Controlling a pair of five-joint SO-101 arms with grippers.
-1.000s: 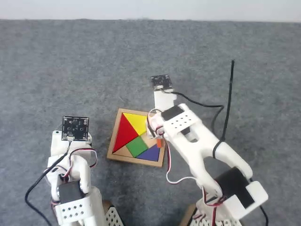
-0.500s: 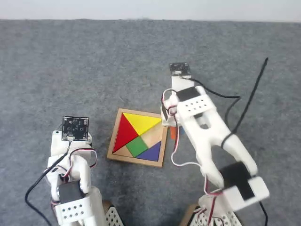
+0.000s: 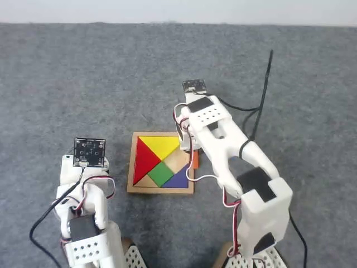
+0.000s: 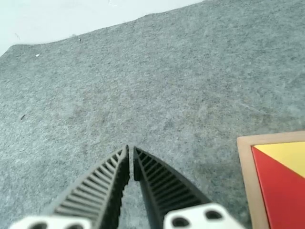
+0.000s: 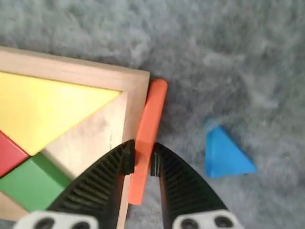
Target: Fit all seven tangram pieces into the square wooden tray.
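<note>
The square wooden tray lies mid-table holding a yellow triangle, a red triangle, a green square and a purple piece; a patch of its floor is bare. My right gripper is shut on an orange piece that stands on edge against the outside of the tray's rim. A blue triangle lies on the carpet just beyond. My left gripper hangs shut and empty over carpet, left of the tray's corner.
Grey carpet covers the table, with free room behind and to the left of the tray. The right arm and its black cable stretch over the tray's right side. The left arm sits at the front left.
The right arm swung out to the right with the orange piece, then came back against the tray's right edge. The tray has turned squarer and shifted slightly left. The left arm is still.
</note>
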